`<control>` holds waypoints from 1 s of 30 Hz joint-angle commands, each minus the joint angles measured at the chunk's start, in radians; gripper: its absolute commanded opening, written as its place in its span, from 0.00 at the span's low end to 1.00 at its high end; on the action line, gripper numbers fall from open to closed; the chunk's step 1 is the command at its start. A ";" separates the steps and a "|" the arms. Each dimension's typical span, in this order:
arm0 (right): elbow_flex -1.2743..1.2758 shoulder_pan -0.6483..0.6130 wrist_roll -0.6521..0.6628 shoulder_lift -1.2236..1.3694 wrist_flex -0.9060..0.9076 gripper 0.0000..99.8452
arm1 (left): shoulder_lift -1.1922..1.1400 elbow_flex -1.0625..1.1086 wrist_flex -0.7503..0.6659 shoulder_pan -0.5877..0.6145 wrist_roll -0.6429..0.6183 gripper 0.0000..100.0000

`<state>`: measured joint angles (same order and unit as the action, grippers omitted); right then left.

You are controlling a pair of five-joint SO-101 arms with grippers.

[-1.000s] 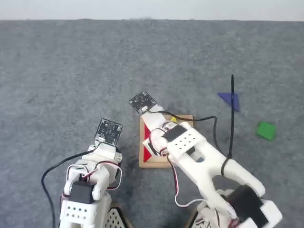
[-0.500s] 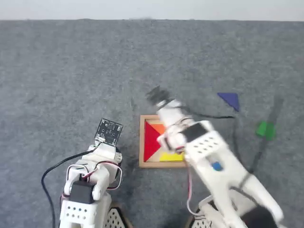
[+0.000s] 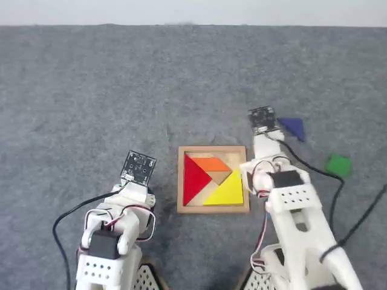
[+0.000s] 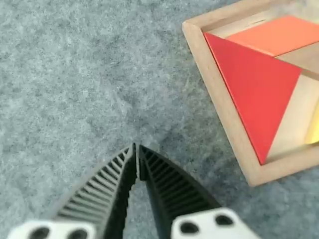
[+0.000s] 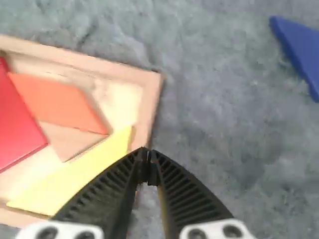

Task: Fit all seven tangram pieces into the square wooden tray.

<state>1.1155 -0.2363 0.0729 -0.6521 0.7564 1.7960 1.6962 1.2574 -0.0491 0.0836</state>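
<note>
The square wooden tray (image 3: 213, 209) lies between the two arms and holds a red triangle (image 3: 195, 176), an orange piece (image 3: 215, 164) and a yellow triangle (image 3: 228, 191). A blue triangle (image 3: 293, 127) and a green piece (image 3: 338, 165) rest on the carpet to the right. My right gripper (image 5: 147, 154) is shut and empty over the tray's right rim (image 5: 149, 107), with the blue triangle (image 5: 299, 50) farther off. My left gripper (image 4: 136, 148) is shut and empty above the carpet, left of the tray (image 4: 219, 112) and its red triangle (image 4: 259, 89).
Grey carpet (image 3: 109, 90) covers the whole table, with wide bare room at the back and left. Black cables (image 3: 357, 217) trail from the right arm near the green piece. The table's far edge runs along the top of the high view.
The right arm has swung from over the tray's left part to its right side, uncovering the pieces in the tray. The left arm has not moved.
</note>
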 commanded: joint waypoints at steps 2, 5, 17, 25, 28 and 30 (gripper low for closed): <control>-0.054 -0.105 0.014 0.114 -0.039 0.01 | 0.021 -0.012 0.005 0.005 -0.005 0.01; -0.092 -0.137 0.020 0.185 -0.036 0.01 | 0.021 -0.012 0.005 0.005 -0.005 0.01; -0.140 -0.387 -0.003 0.076 0.111 0.01 | 0.021 -0.012 0.005 0.005 -0.005 0.01; -0.126 -0.484 -0.153 0.068 0.124 0.15 | 0.021 -0.012 0.005 0.005 -0.005 0.01; -0.114 -0.484 -0.226 0.068 0.120 0.18 | 0.021 -0.012 0.005 0.005 -0.005 0.01; -0.112 -0.483 -0.253 0.068 0.117 0.18 | 0.021 -0.012 0.005 0.005 -0.005 0.01</control>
<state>1.0342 -0.7135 -0.1128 -0.5416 0.8684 1.7960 1.6962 1.2574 -0.0491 0.0836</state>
